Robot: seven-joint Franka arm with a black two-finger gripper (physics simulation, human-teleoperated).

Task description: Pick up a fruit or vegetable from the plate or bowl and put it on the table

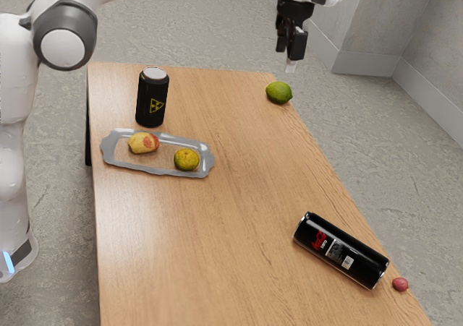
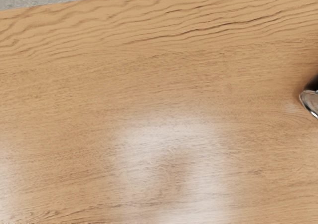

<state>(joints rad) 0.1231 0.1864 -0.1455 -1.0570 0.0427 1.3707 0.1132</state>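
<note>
Claw (image 1: 291,60) raised near bench (image 1: 217,217) far right corner, exterior view; can't tell if apart or together. Left to right: metal tray (image 1: 108,155) near left edge, yellow-red fruit (image 1: 143,143) on it; black can (image 1: 151,102) upright behind; mottled yellow citrus (image 1: 187,160) at tray's right end. Rim likely stops rolling; either fits task. Mid-bench open for set-down. Lime (image 1: 278,92) by far right corner; tipped soda can (image 1: 340,250), small reddish item (image 1: 400,284) near right edge, roll risk.
</note>
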